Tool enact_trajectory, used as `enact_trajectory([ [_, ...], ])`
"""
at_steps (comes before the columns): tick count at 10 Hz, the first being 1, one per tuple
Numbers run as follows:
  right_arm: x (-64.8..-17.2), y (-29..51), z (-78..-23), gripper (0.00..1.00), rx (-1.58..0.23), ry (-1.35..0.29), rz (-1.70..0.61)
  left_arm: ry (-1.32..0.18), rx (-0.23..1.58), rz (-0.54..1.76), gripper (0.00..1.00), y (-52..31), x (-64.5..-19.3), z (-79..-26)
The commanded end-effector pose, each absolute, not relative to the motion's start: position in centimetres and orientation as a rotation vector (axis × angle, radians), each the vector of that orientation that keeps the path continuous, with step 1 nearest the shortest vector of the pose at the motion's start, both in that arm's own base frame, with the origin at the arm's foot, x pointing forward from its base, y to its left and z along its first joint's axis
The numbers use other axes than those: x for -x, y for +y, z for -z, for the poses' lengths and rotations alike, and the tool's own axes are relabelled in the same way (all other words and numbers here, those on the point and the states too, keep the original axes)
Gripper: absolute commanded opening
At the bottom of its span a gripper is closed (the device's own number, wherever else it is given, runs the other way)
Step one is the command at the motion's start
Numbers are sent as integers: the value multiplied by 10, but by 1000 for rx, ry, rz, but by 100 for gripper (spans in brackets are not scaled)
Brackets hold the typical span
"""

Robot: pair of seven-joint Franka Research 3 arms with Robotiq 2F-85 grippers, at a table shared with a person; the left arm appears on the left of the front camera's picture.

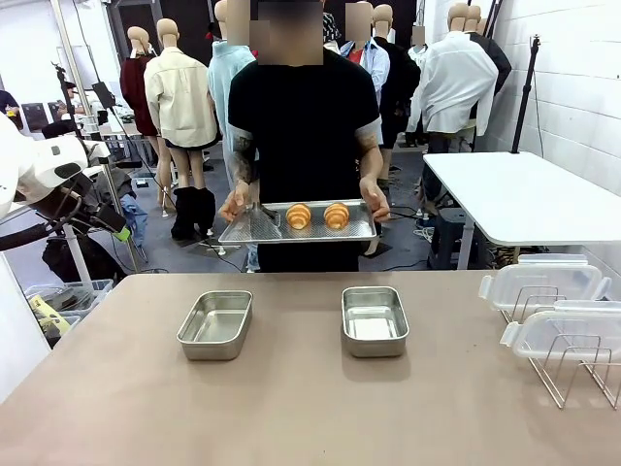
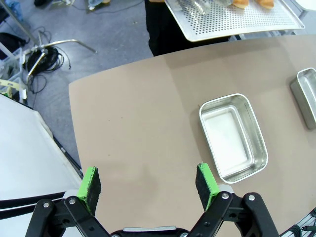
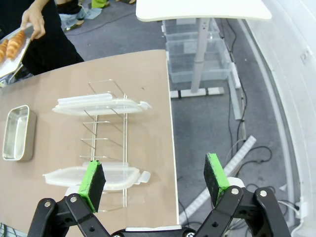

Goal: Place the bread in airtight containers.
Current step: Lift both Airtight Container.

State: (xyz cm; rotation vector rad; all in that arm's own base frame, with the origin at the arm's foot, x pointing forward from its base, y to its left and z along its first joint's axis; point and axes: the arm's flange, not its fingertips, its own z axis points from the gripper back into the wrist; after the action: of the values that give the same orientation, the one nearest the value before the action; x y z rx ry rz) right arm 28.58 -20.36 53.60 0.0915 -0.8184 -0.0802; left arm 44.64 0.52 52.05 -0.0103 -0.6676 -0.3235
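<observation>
A person at the far side holds a perforated steel tray with two golden croissant-shaped pieces of bread on it. Both airtight containers stand lidless on the brown table: the left pan and the right pan. My left gripper hangs open over bare table beside the left pan. My right gripper is open above the table's right edge, near the rack. Bread and tray show at the frame edges of the wrist views.
A wire rack at the right of the table holds two clear plastic lids. A white table stands behind on the right. Cables and bins lie on the floor to the left.
</observation>
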Motion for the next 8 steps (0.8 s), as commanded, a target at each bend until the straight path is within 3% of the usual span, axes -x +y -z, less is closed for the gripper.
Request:
enact_trajectory([
  [1, -285, -204, -533, 100, -99, -817, 76, -671, -2, 320, 100, 7, -443, -520],
  [8, -285, -204, -533, 100, -99, -817, 76, -671, -2, 320, 100, 7, -443, -520],
])
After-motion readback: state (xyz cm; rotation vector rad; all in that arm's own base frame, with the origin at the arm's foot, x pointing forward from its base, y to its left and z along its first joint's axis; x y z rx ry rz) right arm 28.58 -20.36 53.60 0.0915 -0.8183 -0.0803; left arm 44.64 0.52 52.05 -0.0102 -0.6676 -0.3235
